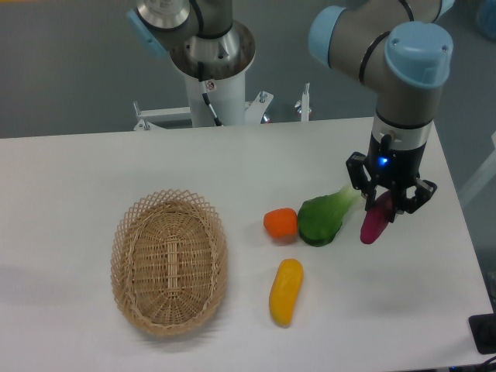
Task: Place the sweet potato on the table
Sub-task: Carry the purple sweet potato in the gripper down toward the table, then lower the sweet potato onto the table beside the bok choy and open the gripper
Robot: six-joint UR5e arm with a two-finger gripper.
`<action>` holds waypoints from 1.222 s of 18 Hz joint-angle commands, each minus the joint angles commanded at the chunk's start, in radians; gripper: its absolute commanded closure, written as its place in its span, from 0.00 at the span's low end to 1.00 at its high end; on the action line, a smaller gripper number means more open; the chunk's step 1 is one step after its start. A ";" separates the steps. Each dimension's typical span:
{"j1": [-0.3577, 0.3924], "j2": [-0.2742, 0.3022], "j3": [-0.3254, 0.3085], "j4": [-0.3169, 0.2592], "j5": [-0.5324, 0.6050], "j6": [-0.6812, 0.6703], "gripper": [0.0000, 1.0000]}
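**Potato above the desk, release still to come**

The gripper (390, 203) hangs over the right side of the desk (70, 178), its fingers clenched on the upper end of the sweet potato (373, 225). The potato points down and to the left, tilted, its lower tip still well clear of the white surface. In this view it hangs just right of the green vegetable (320, 218), close to it but apparently apart.

Further left lie the orange round vegetable (280, 223), touching or nearly touching the green one, and the yellow vegetable (285, 291) below them. The wicker basket (169, 262) stands well apart on the left and holds nothing visible.

As a judgement, the task is partway through: the potato is in the grip but still held high. What remains is to lower it onto the desk, open the fingers and lift away without nudging the green vegetable beside it.
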 joint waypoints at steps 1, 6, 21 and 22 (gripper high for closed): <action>-0.002 -0.008 0.003 0.000 0.000 -0.002 0.73; -0.008 -0.015 0.009 0.000 0.002 -0.003 0.73; -0.110 -0.133 -0.093 0.352 0.009 -0.331 0.74; -0.110 -0.153 -0.101 0.392 0.032 -0.325 0.74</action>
